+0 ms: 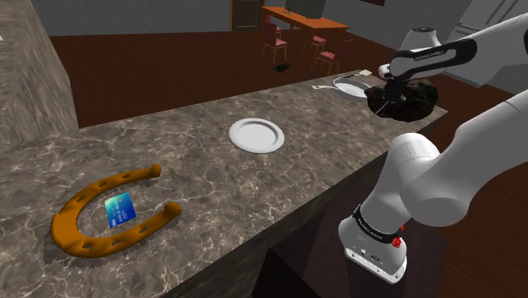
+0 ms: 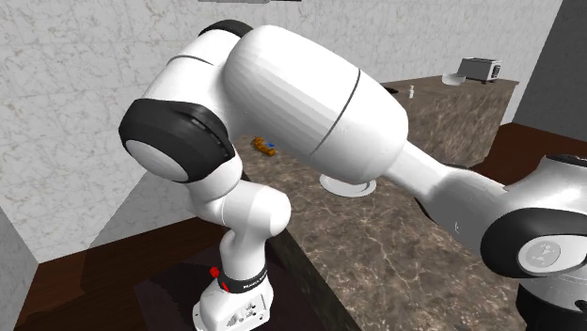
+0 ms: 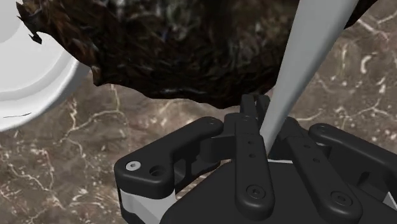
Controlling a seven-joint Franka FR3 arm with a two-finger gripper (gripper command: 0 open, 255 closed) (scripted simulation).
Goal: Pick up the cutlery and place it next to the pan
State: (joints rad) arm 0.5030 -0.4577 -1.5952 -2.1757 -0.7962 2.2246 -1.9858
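gripper [image 3: 266,113]: clasped around the grey cutlery [image 3: 313,44]
step: carrying, as judged; white pan [image 3: 25,70] near the gripper
next: cutlery to be lowered beside the pan, then released

The cutlery [image 3: 315,51] runs off the wrist view's edge; the shoulder view shows all of the plate [image 2: 343,186].

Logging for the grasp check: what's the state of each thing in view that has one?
tool: shut on the cutlery.
cutlery: grey, clasped in the tool, sticking out ahead of it.
pan: upright on the counter, near the tool.
plate: flat on the counter, empty.
horseshoe-shaped piece: lying flat, blue card inside its curve.
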